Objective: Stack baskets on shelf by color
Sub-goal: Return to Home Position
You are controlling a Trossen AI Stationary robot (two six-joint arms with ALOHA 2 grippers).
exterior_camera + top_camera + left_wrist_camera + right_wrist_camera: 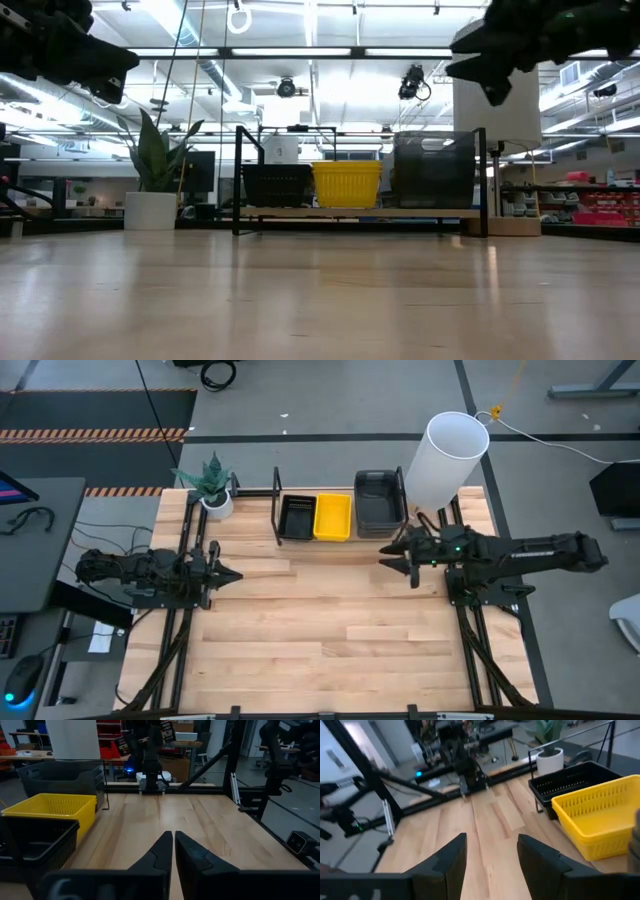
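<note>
Your shelf (420, 212) stands along the counter's (330, 640) far edge, about midway. It is a narrow light-wood board between thin black metal uprights. Three lots of baskets sit on it in a row, touching or nearly so. The black baskets (298, 517), with slatted sides, are at the left end. The yellow baskets (333, 516), finely ribbed plastic, are in the middle. The grey baskets (380, 500), larger and solid-walled, are at the right end. How many are nested in each lot cannot be told.

Your left claw (232, 574) hangs above the counter near its left edge, well apart from the shelf, its fingers pressed together. Your right claw (390, 560) hangs near the right edge, just in front of the shelf's right end and close to the grey baskets. Its fingers are spread and hold nothing.

The counter is pale butcher-block wood in long joined strips, smooth and faintly glossy in the low view. At its far left corner a spiky green plant (213, 485) stands in a white pot. At the far right corner there is a tall white cylinder (445, 460) with an open top. Black frame rails run down both side edges.

Beyond the counter the floor is grey, with an orange-and-black striped strip (90, 433) and loose cables. The low view shows a workshop hall with bright ceiling lights and ducting.
</note>
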